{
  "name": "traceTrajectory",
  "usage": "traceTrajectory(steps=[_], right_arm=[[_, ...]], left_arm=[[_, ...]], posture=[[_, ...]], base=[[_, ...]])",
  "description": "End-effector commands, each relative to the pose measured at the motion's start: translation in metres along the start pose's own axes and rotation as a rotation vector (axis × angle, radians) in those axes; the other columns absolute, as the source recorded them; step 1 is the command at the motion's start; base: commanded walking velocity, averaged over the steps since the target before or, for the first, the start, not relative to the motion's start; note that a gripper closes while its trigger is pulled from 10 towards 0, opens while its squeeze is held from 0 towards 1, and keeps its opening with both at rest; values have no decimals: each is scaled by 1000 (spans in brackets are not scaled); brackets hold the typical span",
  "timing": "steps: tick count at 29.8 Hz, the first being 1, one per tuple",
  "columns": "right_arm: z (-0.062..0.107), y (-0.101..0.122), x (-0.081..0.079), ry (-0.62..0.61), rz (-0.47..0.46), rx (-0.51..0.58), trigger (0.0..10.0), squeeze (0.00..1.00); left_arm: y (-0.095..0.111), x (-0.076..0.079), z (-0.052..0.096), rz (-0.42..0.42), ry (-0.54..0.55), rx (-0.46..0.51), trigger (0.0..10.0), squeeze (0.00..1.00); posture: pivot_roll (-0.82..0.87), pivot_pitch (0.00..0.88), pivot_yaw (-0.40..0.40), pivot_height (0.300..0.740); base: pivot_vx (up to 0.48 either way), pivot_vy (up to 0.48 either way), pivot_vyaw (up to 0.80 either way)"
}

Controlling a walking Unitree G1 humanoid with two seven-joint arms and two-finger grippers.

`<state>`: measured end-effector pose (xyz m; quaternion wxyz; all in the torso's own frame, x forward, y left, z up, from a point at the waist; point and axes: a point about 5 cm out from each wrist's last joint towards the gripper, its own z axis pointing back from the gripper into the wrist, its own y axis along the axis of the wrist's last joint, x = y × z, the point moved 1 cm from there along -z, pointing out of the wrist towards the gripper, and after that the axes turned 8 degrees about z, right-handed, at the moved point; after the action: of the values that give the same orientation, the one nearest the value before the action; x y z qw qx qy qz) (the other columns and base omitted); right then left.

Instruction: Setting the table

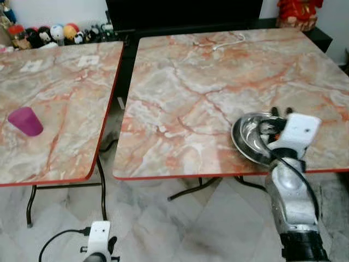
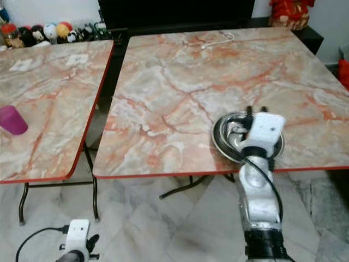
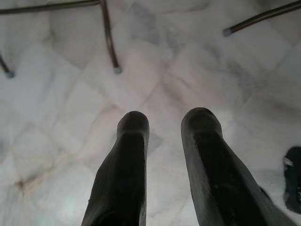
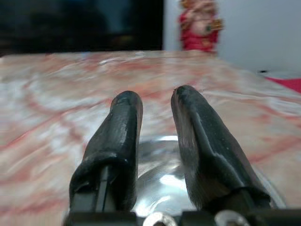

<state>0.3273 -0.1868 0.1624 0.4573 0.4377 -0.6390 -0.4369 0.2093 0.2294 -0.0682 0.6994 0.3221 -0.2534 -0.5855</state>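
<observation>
A round steel plate (image 1: 248,136) lies on the marble table (image 1: 207,76) close to its near edge, right of centre. My right gripper (image 1: 281,112) hovers over the plate's far side. Its two black fingers (image 4: 124,122) stand open with a gap, and the shiny plate (image 4: 157,174) shows just beneath them. A purple cup (image 1: 24,121) stands upright on the second marble table (image 1: 71,93) to the left, far from both grippers. My left gripper (image 3: 167,122) hangs idle and open above the tiled floor.
A dark gap with metal table legs (image 1: 102,188) separates the two tables. A white cable (image 1: 229,41) lies at the right table's far edge. Small toys (image 1: 54,34) line the back left, and a red figure (image 1: 297,12) stands at the back right.
</observation>
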Motion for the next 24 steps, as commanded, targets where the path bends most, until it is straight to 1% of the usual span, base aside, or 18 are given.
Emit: traceTrajectory(steps=[1,3,5,7,9,11,14,15,16,18,19,21,24], right_arm=[[4,3,-3,59,11,26,10000,0],[6,3,-7,108,23,38,10000,0],[7,3,-7,116,25,37,10000,0],[7,1,-6,124,21,33,10000,0],[6,1,-9,142,11,38,10000,0],[6,4,-13,152,27,52,10000,0],[6,6,-18,168,17,63,10000,0],[6,7,-20,178,-12,65,10000,0],[6,7,-20,178,-12,65,10000,0],[6,7,-23,192,-34,62,10000,0],[6,7,-23,192,-34,62,10000,0],[4,5,-20,174,-57,44,10000,0],[3,6,-22,174,-82,37,10000,0]], left_arm=[[-13,-12,5,19,34,-55,10000,0],[-17,-16,6,12,39,-65,10000,0],[-18,-17,7,11,42,-69,10000,0],[-22,-20,9,21,50,-79,10000,0],[-27,-20,10,52,59,-93,10000,0],[-30,-21,12,60,60,-102,10000,0],[-33,-24,14,64,61,-112,10000,0],[-35,-27,15,64,61,-119,10000,0],[-35,-27,15,64,61,-119,10000,0],[-40,-33,18,64,63,-133,10000,0],[-40,-33,18,64,63,-133,10000,0],[-42,-41,20,66,68,-145,10000,0],[-43,-44,21,62,69,-152,10000,0]], posture=[[-150,92,47,740],[-157,84,39,740],[-158,82,37,740],[-156,73,30,740],[-153,63,24,740],[-153,58,20,740],[-153,52,18,740],[-150,47,17,740],[-150,47,17,740],[-149,40,19,740],[-149,40,19,740],[-153,30,26,740],[-154,25,29,740]], base=[[0,0,0],[0,0,0],[0,0,0],[0,0,0],[0,0,0],[0,120,800],[0,430,800],[0,480,0],[0,480,0],[0,480,0],[0,480,0],[0,480,0],[0,480,0]])
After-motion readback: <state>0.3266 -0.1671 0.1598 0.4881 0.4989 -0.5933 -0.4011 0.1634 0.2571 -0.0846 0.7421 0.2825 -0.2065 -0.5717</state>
